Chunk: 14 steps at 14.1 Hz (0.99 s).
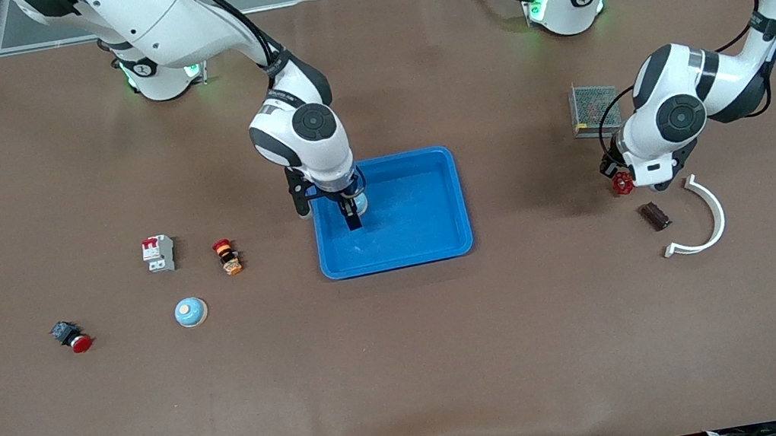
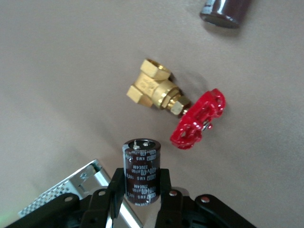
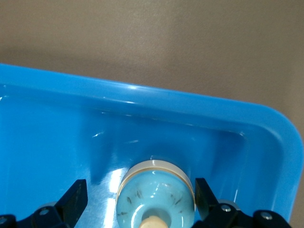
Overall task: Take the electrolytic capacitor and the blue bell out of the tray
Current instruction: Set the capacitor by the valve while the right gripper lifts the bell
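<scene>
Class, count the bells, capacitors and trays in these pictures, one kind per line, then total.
Bells: 2, tray bell, table bell
Capacitors: 2, held capacitor in left gripper, table capacitor
Trays: 1, blue tray
Total: 5

The surface (image 1: 410,368) is plain brown; the tray (image 1: 454,239) is bright blue; the bell (image 3: 156,194) in it, between the black fingers (image 3: 71,202) of the right claw (image 3: 137,202), is pale blue with a cream band and knob; a second pale-blue bell (image 1: 190,312) lies at the tray's 8 o'clock; the capacitor (image 2: 141,171) pinched in the black left claw (image 2: 140,187) is dark maroon with white lettering and a silvery top; at its 1 o'clock in the left wrist view the valve (image 2: 175,109) is brass-yellow with a red handwheel; another capacitor (image 1: 655,216) is dark maroon; the curved bracket (image 1: 713,219) is white; the meshed box (image 1: 595,108) is silver-grey.
</scene>
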Tool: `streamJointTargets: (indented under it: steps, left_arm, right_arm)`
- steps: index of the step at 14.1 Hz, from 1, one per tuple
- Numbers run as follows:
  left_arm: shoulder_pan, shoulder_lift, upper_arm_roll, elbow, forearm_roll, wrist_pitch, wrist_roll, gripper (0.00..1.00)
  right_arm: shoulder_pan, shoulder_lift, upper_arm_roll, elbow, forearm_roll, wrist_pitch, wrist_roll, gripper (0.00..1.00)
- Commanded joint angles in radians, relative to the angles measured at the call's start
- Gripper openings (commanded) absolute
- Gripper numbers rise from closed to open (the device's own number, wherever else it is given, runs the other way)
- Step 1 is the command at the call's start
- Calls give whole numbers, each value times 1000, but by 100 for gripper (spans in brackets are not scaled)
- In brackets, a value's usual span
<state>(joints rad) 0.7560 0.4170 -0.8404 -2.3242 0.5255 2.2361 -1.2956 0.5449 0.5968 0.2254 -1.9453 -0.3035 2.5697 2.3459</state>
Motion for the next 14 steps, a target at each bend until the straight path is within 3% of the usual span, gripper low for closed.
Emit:
streamJointTargets:
  steps: [1, 3, 5, 7, 10, 11, 12, 14]
  left_arm:
    - [17, 34, -5, -4, 36, 28, 10, 0]
    - [17, 42, -3, -4, 36, 28, 10, 7]
    - [17, 51, -3, 5, 38, 28, 9, 46]
    - [16, 51, -5, 8, 47, 27, 7, 100]
    - [14, 46, -6, 29, 48, 14, 5, 100]
    - [14, 42, -8, 32, 48, 8, -2, 100]
    - [13, 33, -12, 43, 47, -1, -11, 100]
    - [11, 22, -41, 78, 31, -41, -14, 100]
  right_arm:
    - [12, 12, -9, 31, -36, 9, 44, 83]
    - [10, 12, -9, 37, -34, 9, 49, 0]
    - [10, 18, -9, 40, -37, 10, 78, 0]
    - [10, 26, -9, 43, -37, 10, 78, 0]
    - [13, 32, -9, 46, -46, 12, 78, 0]
    - [13, 34, -9, 46, -61, 12, 78, 34]
    - [18, 35, -9, 46, -72, 12, 81, 94]
    - [29, 38, -9, 54, -75, 12, 81, 97]
